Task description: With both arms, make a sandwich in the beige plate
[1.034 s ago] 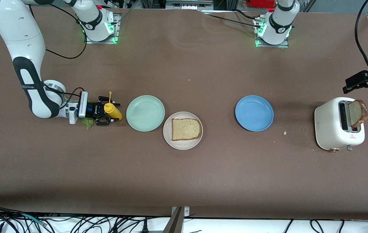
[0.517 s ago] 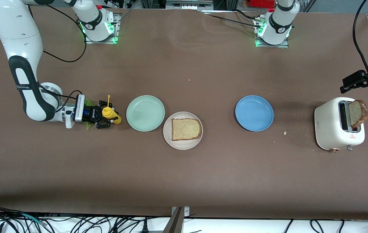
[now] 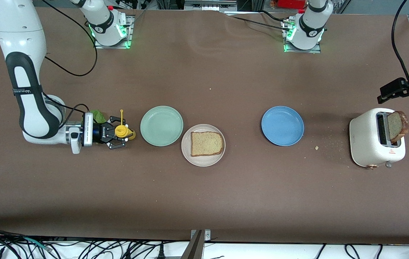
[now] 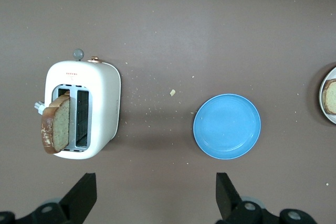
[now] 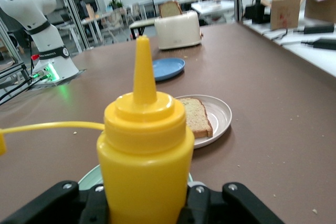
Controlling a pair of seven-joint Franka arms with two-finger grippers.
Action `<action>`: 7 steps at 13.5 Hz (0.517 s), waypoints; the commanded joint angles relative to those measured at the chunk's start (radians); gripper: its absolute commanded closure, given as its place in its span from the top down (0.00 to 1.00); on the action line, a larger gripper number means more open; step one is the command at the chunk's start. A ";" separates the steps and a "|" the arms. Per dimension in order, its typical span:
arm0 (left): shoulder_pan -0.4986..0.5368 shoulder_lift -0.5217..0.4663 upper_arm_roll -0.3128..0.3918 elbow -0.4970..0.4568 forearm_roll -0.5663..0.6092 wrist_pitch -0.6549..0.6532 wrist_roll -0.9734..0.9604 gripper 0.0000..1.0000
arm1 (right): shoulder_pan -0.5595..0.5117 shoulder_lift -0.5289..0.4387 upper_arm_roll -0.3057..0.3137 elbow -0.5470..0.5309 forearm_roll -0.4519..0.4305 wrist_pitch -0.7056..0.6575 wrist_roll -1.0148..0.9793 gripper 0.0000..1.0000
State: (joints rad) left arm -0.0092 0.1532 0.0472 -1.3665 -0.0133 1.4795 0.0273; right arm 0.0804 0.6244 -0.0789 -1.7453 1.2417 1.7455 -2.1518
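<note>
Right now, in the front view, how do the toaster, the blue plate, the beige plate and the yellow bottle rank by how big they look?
1. Toaster, largest.
2. Blue plate and beige plate: about alike, so I won't rank them.
3. Yellow bottle, smallest; the right gripper holding it hides part of it.

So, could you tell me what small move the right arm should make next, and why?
Probably carry the yellow mustard bottle over to the bread slice on the beige plate. The right hand is shut on the bottle, beside the mint-green plate. The left hand waits open above the toaster.
</note>
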 commanded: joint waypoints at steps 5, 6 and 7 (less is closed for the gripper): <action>-0.002 -0.015 -0.006 -0.003 0.013 -0.016 0.019 1.00 | 0.212 -0.017 -0.004 0.248 -0.377 0.222 0.568 0.00; -0.002 -0.015 -0.004 -0.003 0.013 -0.016 0.019 1.00 | 0.243 -0.015 -0.004 0.268 -0.465 0.244 0.657 0.00; -0.002 -0.015 -0.004 -0.005 0.015 -0.016 0.019 1.00 | 0.269 -0.015 -0.004 0.289 -0.558 0.267 0.740 0.00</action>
State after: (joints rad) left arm -0.0093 0.1526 0.0455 -1.3665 -0.0133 1.4765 0.0273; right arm 0.3077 0.6051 -0.0751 -1.5088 0.8158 1.9861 -1.5544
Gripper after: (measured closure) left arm 0.000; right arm 0.855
